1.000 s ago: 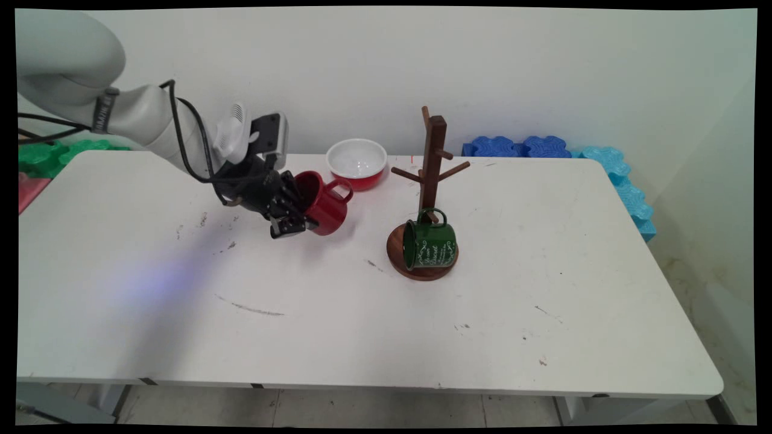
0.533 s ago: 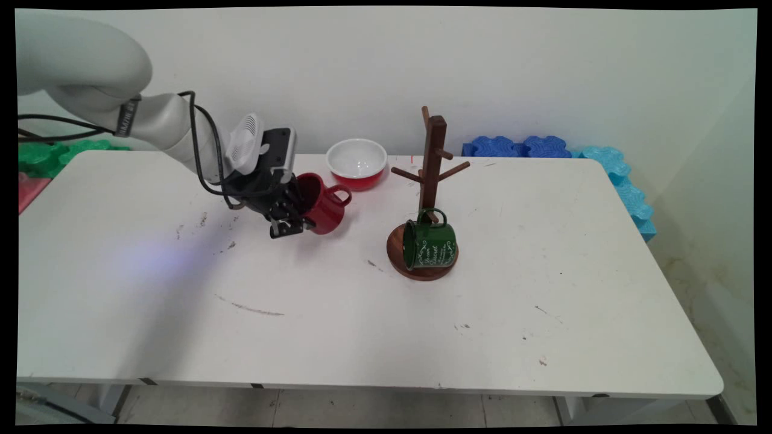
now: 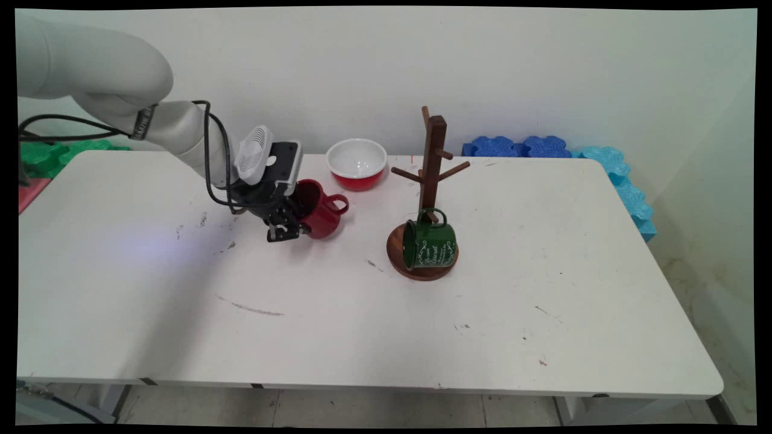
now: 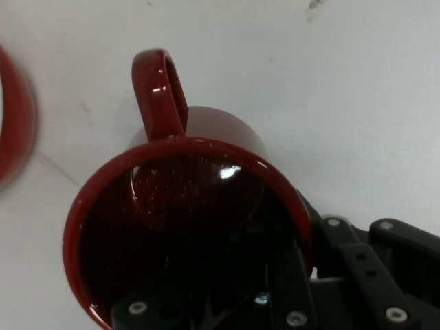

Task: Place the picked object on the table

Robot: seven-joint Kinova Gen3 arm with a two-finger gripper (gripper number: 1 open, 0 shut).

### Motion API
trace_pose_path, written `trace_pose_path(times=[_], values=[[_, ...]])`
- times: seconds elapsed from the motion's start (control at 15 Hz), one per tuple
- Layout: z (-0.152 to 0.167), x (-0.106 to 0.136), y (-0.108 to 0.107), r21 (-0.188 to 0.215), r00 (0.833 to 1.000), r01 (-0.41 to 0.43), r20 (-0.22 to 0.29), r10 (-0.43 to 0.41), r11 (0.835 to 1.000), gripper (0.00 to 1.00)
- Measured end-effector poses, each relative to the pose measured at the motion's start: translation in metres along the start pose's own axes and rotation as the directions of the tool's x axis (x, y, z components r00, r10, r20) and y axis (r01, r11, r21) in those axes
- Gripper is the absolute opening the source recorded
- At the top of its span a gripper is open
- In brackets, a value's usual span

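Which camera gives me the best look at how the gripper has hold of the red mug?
The hand view: the red mug fills it, and one finger reaches inside over the rim while the linkage sits outside the wall. The main view shows the gripper shut on the tilted red mug, but the fingers hide the contact.

From my console, the only lettering I can spot besides that on the robot arm's band is white ornamental script on the side of the green mug [image 3: 429, 244], lying on the mug tree's base [image 3: 422, 270] at about 3 o'clock from the gripper [image 3: 288, 229]. I cannot make out the words.
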Motion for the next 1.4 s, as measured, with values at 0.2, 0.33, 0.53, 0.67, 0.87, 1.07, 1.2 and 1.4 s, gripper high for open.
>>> trace_pose_path(times=[0.2, 0.33, 0.53, 0.67, 0.87, 1.07, 1.2, 1.4], values=[[0.006, 0.001, -0.001, -0.01, 1.0, -0.014, 0.017, 0.014, 1.0, 0.0], [0.009, 0.001, -0.002, -0.015, 0.999, -0.02, 0.026, 0.021, 1.0, 0.0], [0.012, 0.002, -0.003, -0.019, 0.999, -0.026, 0.033, 0.027, 0.999, 0.0], [0.014, 0.002, -0.004, -0.021, 0.999, -0.031, 0.036, 0.032, 0.999, 0.0], [0.017, 0.003, -0.005, -0.024, 0.998, -0.038, 0.041, 0.039, 0.999, 1.0], [0.021, 0.003, -0.007, -0.025, 0.998, -0.046, 0.043, 0.047, 0.999, 1.0], [0.022, 0.004, -0.008, -0.024, 0.998, -0.052, 0.042, 0.053, 0.998, 1.0], [0.024, 0.004, -0.009, -0.022, 0.997, -0.061, 0.039, 0.062, 0.998, 1.0]])
